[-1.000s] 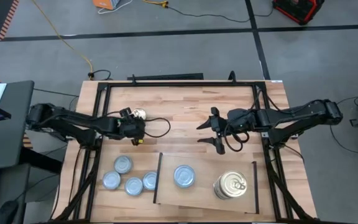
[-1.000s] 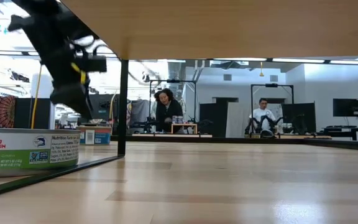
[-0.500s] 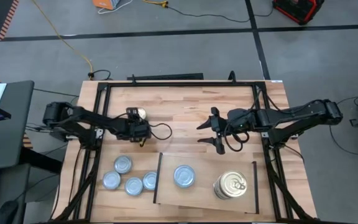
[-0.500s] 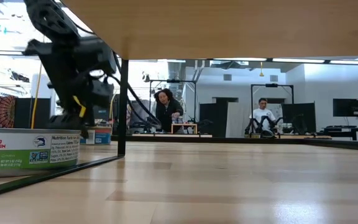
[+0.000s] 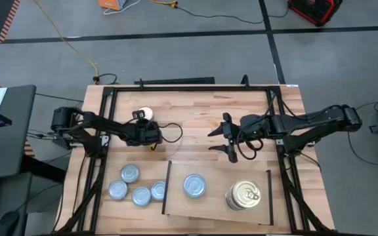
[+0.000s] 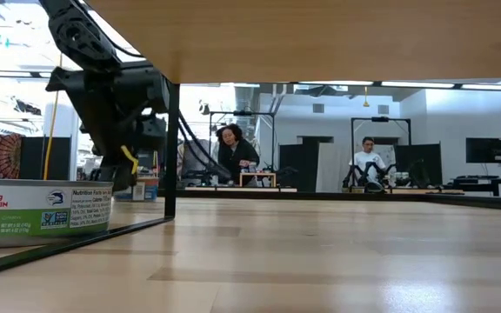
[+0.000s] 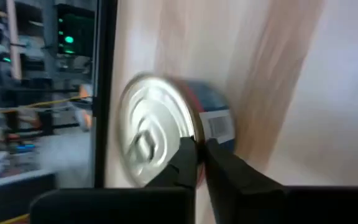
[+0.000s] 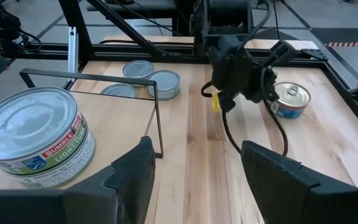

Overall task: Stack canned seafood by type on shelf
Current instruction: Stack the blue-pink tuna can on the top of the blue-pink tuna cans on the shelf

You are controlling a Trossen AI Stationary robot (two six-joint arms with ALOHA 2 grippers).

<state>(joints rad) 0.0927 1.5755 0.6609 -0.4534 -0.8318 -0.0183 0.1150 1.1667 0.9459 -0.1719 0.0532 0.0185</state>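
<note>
While the left gripper (image 7: 197,155) sat closed beside the tin (image 7: 166,134), the right gripper (image 8: 194,171) waited open.
Rigid, smooth, probably heavy for its size: best taken across its rim.

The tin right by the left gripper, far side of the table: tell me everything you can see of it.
The tin is a small, flat, round metal can with a pale silvery pull-tab lid and a blue and red label with a barcode round its wall. It sits upright, lid up, on the plank tabletop, alone, away from the shelf. The left gripper, fingers nearly together, points at its rim; whether they touch it, I cannot tell.
</note>
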